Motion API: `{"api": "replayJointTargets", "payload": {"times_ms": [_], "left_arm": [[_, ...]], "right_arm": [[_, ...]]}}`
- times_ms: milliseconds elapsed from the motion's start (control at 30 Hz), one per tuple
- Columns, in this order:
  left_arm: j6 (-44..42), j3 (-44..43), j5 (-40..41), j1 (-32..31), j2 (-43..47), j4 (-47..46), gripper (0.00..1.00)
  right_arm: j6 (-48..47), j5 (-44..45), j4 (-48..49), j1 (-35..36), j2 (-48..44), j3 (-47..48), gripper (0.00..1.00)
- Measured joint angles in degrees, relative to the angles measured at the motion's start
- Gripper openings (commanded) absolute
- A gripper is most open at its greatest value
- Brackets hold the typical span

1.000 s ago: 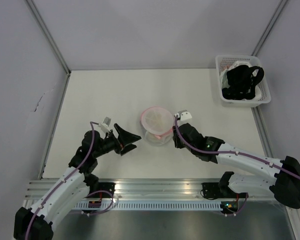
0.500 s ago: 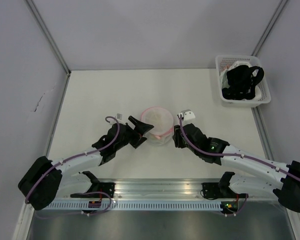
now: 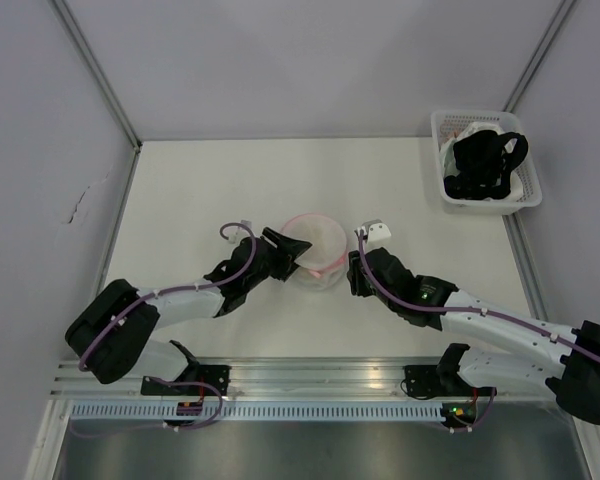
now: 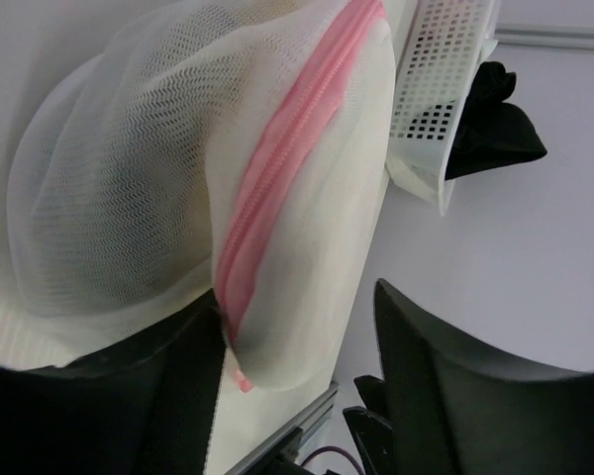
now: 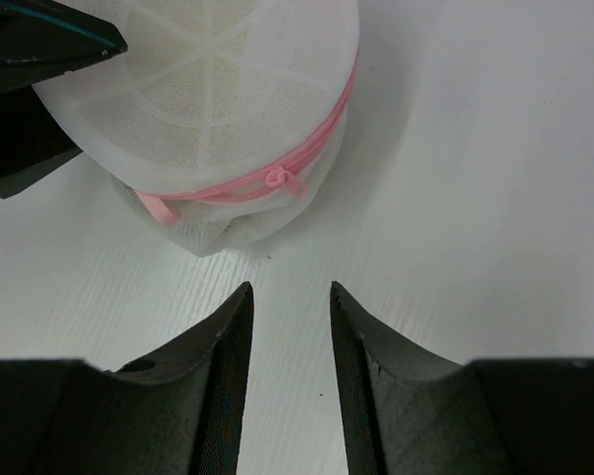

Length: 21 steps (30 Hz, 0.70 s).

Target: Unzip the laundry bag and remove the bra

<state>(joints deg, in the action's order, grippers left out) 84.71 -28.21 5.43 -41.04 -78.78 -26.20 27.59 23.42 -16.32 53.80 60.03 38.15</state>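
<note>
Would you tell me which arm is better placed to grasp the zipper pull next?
Right, probably: the zipper pull faces the open right gripper, while the left gripper straddles the edge of the laundry bag.

We can't read any txt, labels, brand marks, nos. or signs in the top or wrist views.

A pale matte tabletop [image 3: 210, 190] fills the floor of a booth enclosed by plain grey-lilac walls [image 3: 310, 60]. Slanted metal posts [image 3: 95, 70] mark the far corners. A ribbed aluminium rail [image 3: 310, 375] edges the near side. Light is soft and even; the left wall bears a small scuff [image 3: 77, 205].
</note>
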Motion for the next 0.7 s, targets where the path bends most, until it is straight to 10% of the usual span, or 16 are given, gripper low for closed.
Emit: {"api": "replayJointTargets", "payload": {"times_ms": [300, 700], "left_arm": [[0.24, 0.04, -1.73, 0.09, -1.62, -4.44, 0.02], [-6.29, -3.3, -16.37, 6.43, -4.59, -2.95, 0.02]], "right_arm": [[-0.46, 0.5, 0.85, 0.0, 4.61, -0.11, 0.41], [-3.89, 0.61, 2.21, -0.15, 10.1, 1.09, 0.53]]}}
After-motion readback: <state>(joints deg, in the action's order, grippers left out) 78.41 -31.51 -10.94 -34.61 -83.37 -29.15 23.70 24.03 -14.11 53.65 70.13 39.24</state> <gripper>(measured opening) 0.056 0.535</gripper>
